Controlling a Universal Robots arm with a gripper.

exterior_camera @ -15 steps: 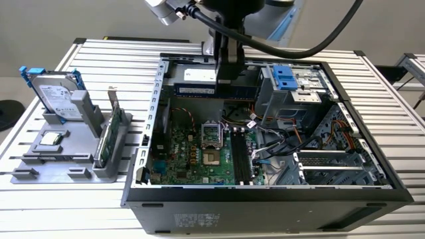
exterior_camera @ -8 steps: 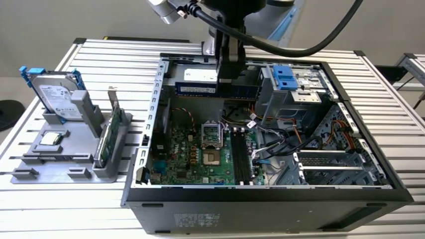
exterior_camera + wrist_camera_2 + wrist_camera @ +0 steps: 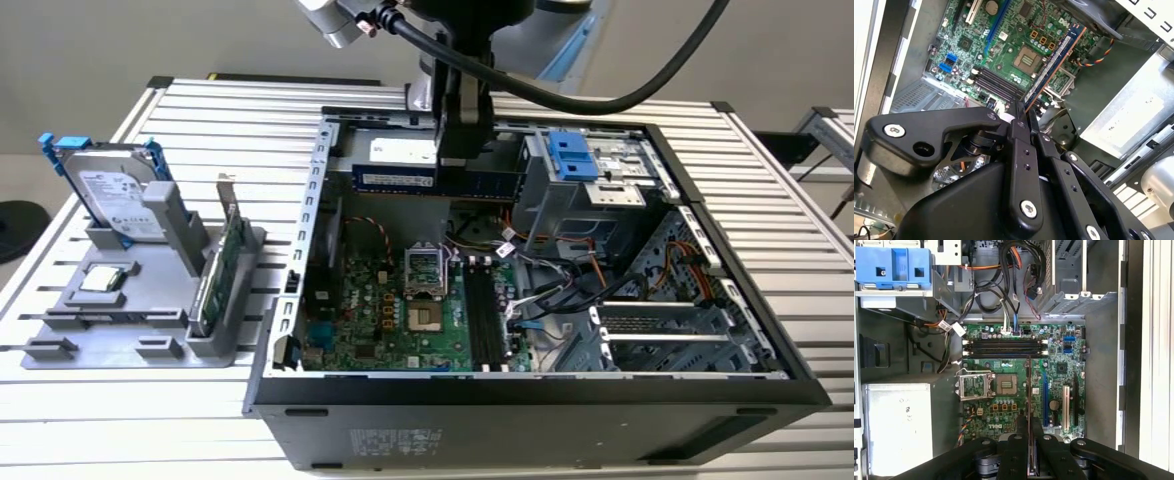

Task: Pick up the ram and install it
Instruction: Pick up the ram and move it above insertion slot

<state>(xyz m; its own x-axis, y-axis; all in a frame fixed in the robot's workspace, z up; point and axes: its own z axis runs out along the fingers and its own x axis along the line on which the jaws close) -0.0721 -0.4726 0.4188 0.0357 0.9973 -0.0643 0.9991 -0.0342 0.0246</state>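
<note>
The ram (image 3: 434, 180) is a long blue stick hanging level over the rear part of the open computer case (image 3: 287, 330), above the motherboard (image 3: 387, 310). My gripper (image 3: 454, 158) is shut on its upper edge from above. In the second wrist view the ram (image 3: 1054, 62) runs out from between the black fingers (image 3: 1019, 135) of my gripper (image 3: 1025, 114), over the board. In the first wrist view the ram (image 3: 1028, 390) is edge-on, rising from my gripper (image 3: 1031, 429). The dark memory slots (image 3: 1004, 347) lie beyond it, also visible as memory slots (image 3: 483, 320) beside the processor socket (image 3: 424, 270).
A grey holder (image 3: 134, 330) at the exterior view's left carries a silver hard drive (image 3: 114, 195) with blue rails, an upright green card (image 3: 230, 260) and a small chip (image 3: 104, 280). Inside the case are loose cables (image 3: 534, 260), a blue drive bracket (image 3: 570, 155) and a metal drive cage (image 3: 667, 330).
</note>
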